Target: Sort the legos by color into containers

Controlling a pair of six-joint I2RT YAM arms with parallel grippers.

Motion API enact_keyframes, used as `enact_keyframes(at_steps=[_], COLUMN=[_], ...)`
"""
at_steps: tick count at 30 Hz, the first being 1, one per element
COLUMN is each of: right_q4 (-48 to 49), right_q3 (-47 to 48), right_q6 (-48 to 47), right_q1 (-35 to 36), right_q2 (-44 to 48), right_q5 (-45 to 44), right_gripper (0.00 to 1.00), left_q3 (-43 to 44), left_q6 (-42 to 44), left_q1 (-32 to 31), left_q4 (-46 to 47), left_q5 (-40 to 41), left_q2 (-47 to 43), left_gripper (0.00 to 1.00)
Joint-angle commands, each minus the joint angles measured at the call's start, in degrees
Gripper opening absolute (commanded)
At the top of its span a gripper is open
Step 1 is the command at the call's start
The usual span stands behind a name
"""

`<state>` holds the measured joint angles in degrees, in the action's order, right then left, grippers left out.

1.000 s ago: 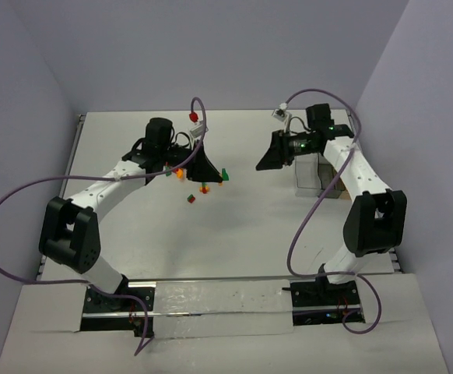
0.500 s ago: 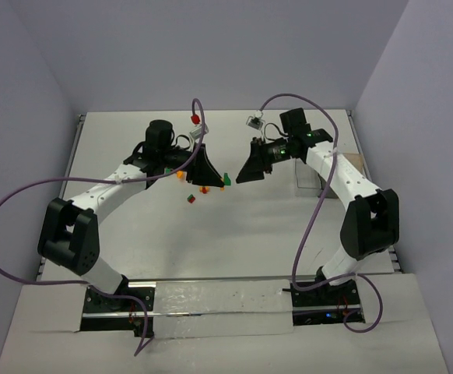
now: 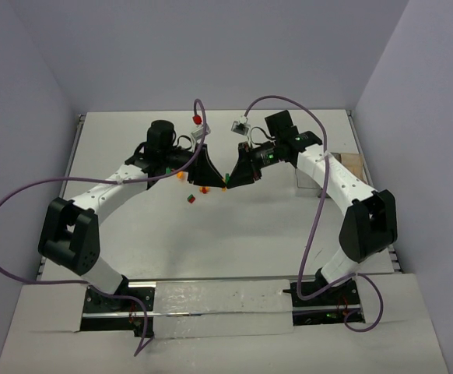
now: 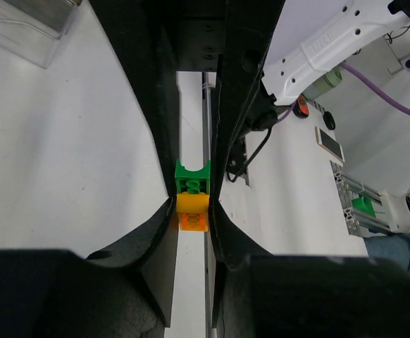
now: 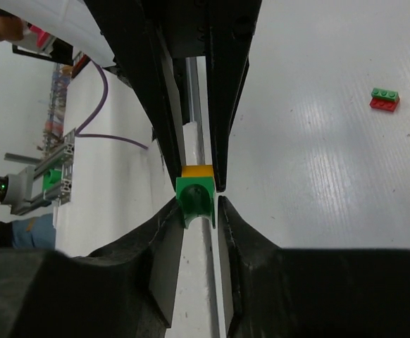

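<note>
Legos (image 4: 192, 189) seemingly in left tool (image 4: 192, 211)

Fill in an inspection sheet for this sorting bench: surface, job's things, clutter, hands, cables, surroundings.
Surface: white table.
Job's things: green brick stacked with orange brick, held between both hands; red-green pair and other bricks loose on the table; clear bins to the right, contents not visible.
Clutter: a phone and a few odds and ends beyond the arm.
Hands: left hand shut on the orange brick; right hand appears shut on the green brick, tip to tip with the left.
Cables: purple cables loop beside each arm.
Surroundings: lilac walls on three sides.
</note>
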<state>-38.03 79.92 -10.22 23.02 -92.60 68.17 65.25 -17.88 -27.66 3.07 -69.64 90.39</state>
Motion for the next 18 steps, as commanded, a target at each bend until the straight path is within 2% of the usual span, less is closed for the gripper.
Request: enact_keyframes(at_steps=[1,5,6,9,16,18], right_q4=[3.1,2.4,1.9,0.4,-15.5,-19.4], right_q3=[1.6,0.9,0.6,-0.9,-1.3,-0.5], right_q6=[-0.5,-0.9,-1.2,-2.8,-15.3,-19.7], right_q1=[0.3,-0.1,-0.5,-3.6,-17.8,-21.7], right_q2=[3.7,4.6,4.8,5.4,6.1,5.4], right_q5=[-1.2,-2.7,-2.8,-2.6,-2.9,-6.1], right_gripper=[0.22,0.02,0.00,0.00,0.00,0.00], left_q3=[-0.1,0.0,0.1,0.2,1.6,2.2], left_q6=[0.6,2.7,3.4,5.5,10.0,11.2], left_q1=[-0.4,-0.4,-0.3,0.3,4.2,4.7], left_q4=[1.4,-1.0,-1.3,-3.4,-8.9,-10.1], left_q5=[-2.2,-1.4,-1.2,-1.0,-0.9,0.0], left_q2=[-0.1,0.3,0.3,0.6,0.7,0.7], left_gripper=[0.00,0.00,0.00,0.00,0.00,0.00])
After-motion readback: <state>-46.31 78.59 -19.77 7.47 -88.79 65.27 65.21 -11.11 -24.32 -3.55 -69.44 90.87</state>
